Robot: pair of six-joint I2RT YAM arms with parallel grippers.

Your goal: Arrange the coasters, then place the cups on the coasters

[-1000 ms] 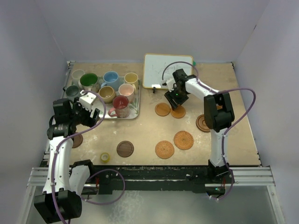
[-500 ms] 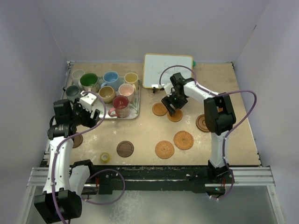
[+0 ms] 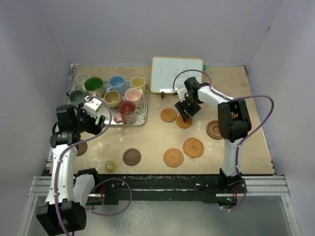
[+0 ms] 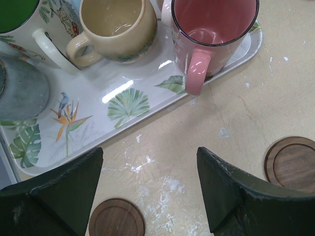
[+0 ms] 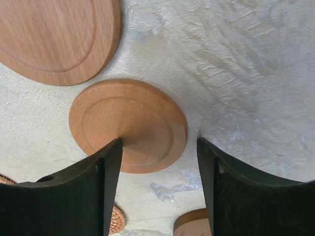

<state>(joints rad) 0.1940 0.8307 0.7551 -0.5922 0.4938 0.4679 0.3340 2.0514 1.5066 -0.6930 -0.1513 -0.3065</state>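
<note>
Several cups stand together on the leaf-patterned tray [image 3: 142, 119], among them a pink cup [image 4: 211, 29] and a tan cup [image 4: 115, 27]. Coasters lie flat on the table: two light wood ones [image 3: 168, 115] [image 5: 128, 125], a ringed one [image 3: 214, 130], two rattan ones [image 3: 193, 147], two dark ones [image 3: 132, 157]. My right gripper [image 5: 158, 142] hangs open just over the second light coaster [image 3: 183, 123], one fingertip above its face, holding nothing. My left gripper [image 4: 150, 152] is open above bare table by the tray's near edge, with a brown coaster [image 4: 117, 219] below it.
A whiteboard [image 3: 176, 74] lies at the back, just behind the right gripper. A small yellow tape roll [image 3: 111, 166] sits near the front edge. Another brown coaster [image 4: 291, 162] lies to the right of the left gripper. Walls close in the table's left, right and back.
The right gripper dipped onto the two light coasters, nudged them slightly left and nearer, then drew back a little. The left arm has not moved.
</note>
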